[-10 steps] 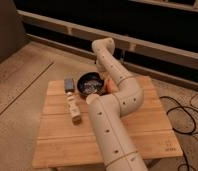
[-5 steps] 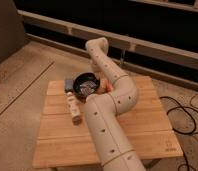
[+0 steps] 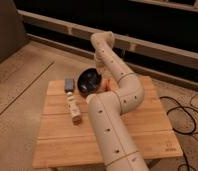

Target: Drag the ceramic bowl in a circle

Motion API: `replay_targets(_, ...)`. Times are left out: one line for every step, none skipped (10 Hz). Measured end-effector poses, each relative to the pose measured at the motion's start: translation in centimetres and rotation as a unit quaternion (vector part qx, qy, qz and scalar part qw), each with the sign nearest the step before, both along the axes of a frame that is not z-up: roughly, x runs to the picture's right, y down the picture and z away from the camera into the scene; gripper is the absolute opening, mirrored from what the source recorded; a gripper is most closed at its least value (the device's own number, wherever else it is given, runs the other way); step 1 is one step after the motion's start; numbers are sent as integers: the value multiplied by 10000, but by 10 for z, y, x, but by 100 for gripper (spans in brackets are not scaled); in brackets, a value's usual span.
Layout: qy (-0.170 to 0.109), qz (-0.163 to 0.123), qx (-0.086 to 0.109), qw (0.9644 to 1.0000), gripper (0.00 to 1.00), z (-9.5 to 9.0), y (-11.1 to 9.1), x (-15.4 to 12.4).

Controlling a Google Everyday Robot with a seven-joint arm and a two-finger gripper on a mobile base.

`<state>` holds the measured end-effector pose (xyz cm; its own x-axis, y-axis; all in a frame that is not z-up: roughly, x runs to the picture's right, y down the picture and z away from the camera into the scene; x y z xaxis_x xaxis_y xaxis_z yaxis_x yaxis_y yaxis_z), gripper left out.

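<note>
Beside your gripper [image 3: 100, 78], on the side facing the small grey rectangular block [image 3: 68, 84], sits the round glossy black ceramic bowl [image 3: 87, 81], its rim right at the clenched jaws. They pinch that rim; the circle would pivot on this edge contact.
</note>
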<state>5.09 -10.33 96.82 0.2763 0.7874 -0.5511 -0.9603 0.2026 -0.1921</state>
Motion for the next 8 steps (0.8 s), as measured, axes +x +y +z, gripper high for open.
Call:
replay_targets(173, 53, -188, 9997, 0, -1, 12, 14)
replay_targets(404, 88, -367, 9985, 0, -1, 23, 30)
replay_targets(657, 141, -534, 9963, 0, -3, 35, 48)
replay_targets(823, 143, -595, 9947, 0, -2, 40, 58)
replay_targets(908, 99, -613, 9939, 0, -1, 42, 61)
replay_targets(954, 7, -596, 9937, 0, 1, 41, 57)
replay_targets(959, -78, -571, 9937, 0, 3, 40, 52)
replay_targets(942, -172, -534, 9940, 0, 5, 38, 46)
